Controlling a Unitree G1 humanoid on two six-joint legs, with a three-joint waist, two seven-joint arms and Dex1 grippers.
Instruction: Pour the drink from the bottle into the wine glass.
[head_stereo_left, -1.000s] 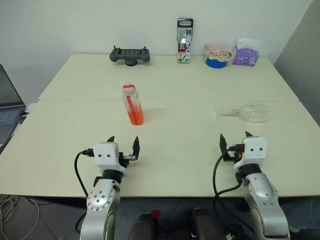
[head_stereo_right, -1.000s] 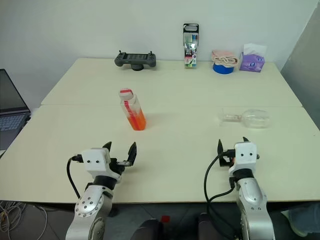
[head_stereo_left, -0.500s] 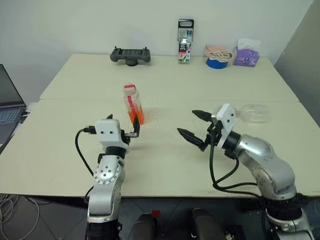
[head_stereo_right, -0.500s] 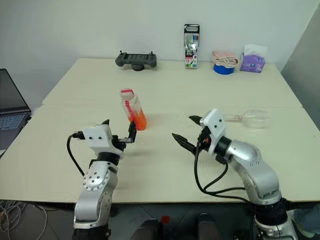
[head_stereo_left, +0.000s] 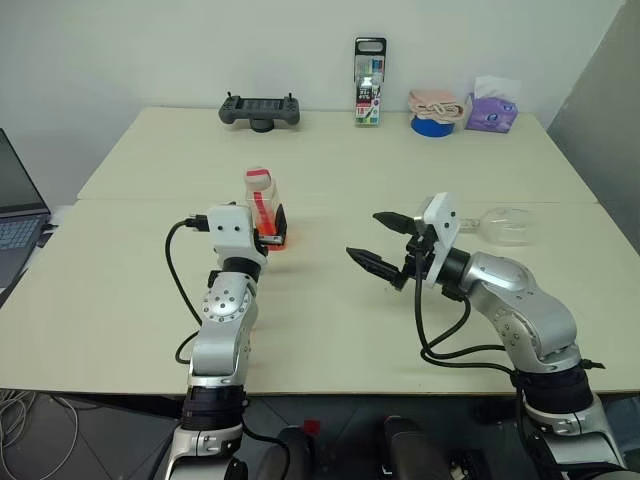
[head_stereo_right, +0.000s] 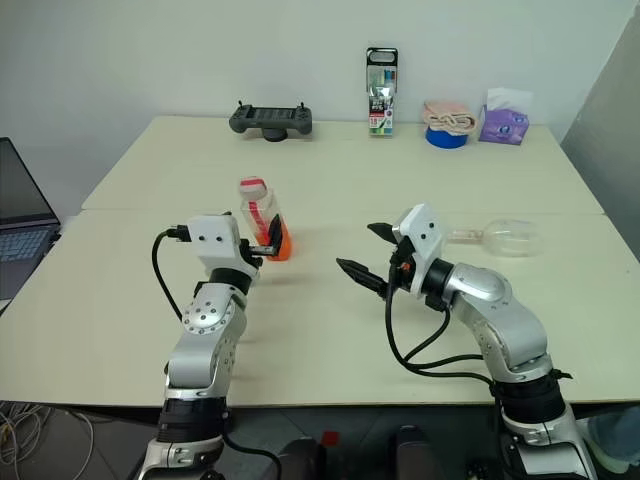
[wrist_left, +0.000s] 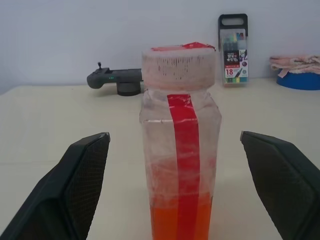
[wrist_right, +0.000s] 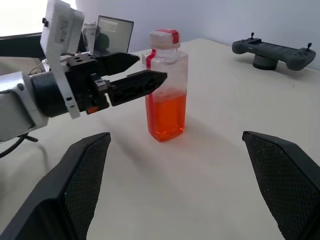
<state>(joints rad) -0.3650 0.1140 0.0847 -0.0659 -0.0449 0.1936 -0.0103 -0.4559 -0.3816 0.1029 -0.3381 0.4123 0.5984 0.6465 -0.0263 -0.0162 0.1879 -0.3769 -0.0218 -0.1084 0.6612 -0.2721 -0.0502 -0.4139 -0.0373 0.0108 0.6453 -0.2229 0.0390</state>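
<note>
Bottle (head_stereo_left: 265, 208) first: it stands upright on the table (head_stereo_left: 330, 330), cap on, its drink (head_stereo_left: 272, 236) filling only the lowest part, and I use it as my landmark for everything else. My left gripper (head_stereo_left: 264, 226) sits just on my side of the bottle with its two black fingers spread wide; from the left wrist camera the bottle is centred in the gap between them and neither finger touches it, so I judge I have lined up for a side grasp on the squarish body and have only to advance and close. I aim at the upper body, below the cap, because the cap must stay free. My right gripper (head_stereo_left: 380, 245) is also wide open and holds nothing; it hangs to the right of the bottle, its fingers pointing across toward it, which reads to me as readiness to take the cap or steady the bottle once the left has it. The wine glass (head_stereo_left: 497, 225) lies on its side well to the right of the bottle, beyond my right arm, foot toward the bottle and bowl away, so it cannot take liquid as it lies and must be stood up before any pouring. Behind the bottle, along the far edge, are a black handheld controller (head_stereo_left: 260, 111), a marker pack (head_stereo_left: 369, 82), a blue tape roll (head_stereo_left: 433, 125) and a purple tissue pack (head_stereo_left: 491, 113), all well apart from it.
</note>
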